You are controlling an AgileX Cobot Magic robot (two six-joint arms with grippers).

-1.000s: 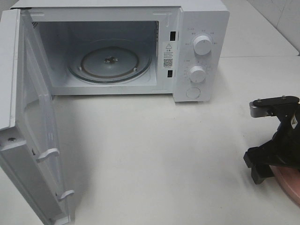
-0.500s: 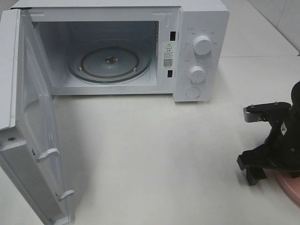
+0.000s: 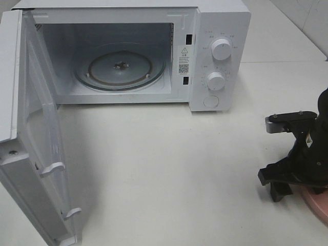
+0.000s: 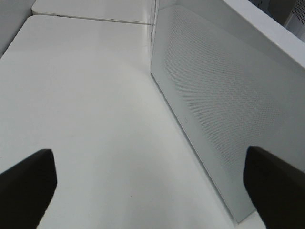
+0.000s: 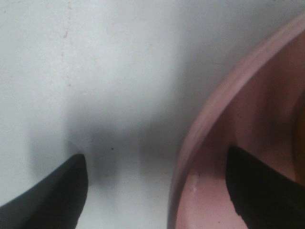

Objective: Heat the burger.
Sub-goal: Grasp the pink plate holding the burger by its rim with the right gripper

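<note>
Only an edge of the burger is in view, inside the plate at the right edge of the right wrist view. At the right edge of the exterior view my right gripper point(image 3: 296, 187) is low over the rim of a pink plate point(image 3: 319, 206). In the right wrist view the right gripper point(image 5: 155, 157) stands open astride the plate's rim point(image 5: 214, 109), one finger point(image 5: 52, 191) over the table and the other finger point(image 5: 262, 186) inside the plate. The left gripper point(image 4: 148, 157) is open with nothing between its fingers, beside the outer face of the microwave door point(image 4: 224, 95). The microwave point(image 3: 154, 51) is open, with its glass turntable point(image 3: 120, 66) bare.
The door point(image 3: 36, 154) swings out far toward the table's front left. Two knobs point(image 3: 221, 49) and a button sit on the microwave's right panel. White tabletop point(image 3: 169, 169) lies between the microwave and the plate.
The right gripper has dropped and shifted a little left, onto the plate's rim, and its fingers have drawn slightly closer. The left gripper has not changed.
</note>
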